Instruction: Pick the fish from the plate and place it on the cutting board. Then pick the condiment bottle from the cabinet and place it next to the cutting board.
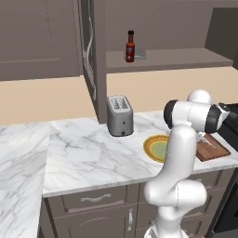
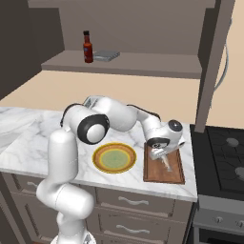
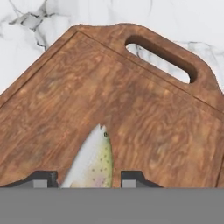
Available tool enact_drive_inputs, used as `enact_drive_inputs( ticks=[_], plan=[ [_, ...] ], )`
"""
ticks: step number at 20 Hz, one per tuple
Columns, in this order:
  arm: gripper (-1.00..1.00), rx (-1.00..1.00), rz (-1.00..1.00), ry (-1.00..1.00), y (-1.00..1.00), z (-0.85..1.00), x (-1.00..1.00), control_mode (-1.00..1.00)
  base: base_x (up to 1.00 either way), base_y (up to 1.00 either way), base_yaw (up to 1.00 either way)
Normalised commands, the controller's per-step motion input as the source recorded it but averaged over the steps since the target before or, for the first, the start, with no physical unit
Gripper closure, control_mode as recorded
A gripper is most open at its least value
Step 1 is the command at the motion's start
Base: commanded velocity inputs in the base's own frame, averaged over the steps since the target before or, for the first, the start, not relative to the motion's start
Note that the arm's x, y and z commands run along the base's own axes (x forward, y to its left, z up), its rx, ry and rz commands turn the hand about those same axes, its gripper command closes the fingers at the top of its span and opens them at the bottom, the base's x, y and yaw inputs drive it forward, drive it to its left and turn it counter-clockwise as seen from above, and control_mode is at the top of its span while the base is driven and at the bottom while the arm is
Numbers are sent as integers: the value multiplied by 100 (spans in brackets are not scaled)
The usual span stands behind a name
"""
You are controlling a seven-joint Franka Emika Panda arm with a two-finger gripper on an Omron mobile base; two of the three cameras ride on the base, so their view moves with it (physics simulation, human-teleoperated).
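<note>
One step is nearly done: the fish point(image 3: 92, 159) lies on the cutting board point(image 3: 131, 109) by the tabletop's right edge, between my pincer's point(image 3: 89, 179) parted tips. Still to come is the bottle point(image 1: 130, 46) on the cabinet point(image 1: 167, 58) shelf.

Soft, even light fills the rendered kitchen, with no glare or bright spots on the marble counter point(image 1: 93, 153). Shadows are faint: the toaster point(image 1: 120, 115) casts only a weak dark patch at its base, and the shelf point(image 2: 124, 62) above the counter is dimmer than the wall below it. The close view of the cutting board point(image 3: 109, 100) looks slightly soft, its wood grain smeared. Edges show no bending.
</note>
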Motion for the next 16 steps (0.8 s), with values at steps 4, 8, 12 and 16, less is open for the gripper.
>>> enact_drive_inputs(
  ticks=[4,8,12,16],
  plan=[
    [-100,1,0,0,0,-2,1,-100,0,0,0],
    [-100,0,0,1,0,0,0,-100,0,0,0],
    [-100,0,0,5,0,1,0,-100,0,0,0],
    [-100,0,0,8,0,9,0,-100,0,0,0]
  ],
)
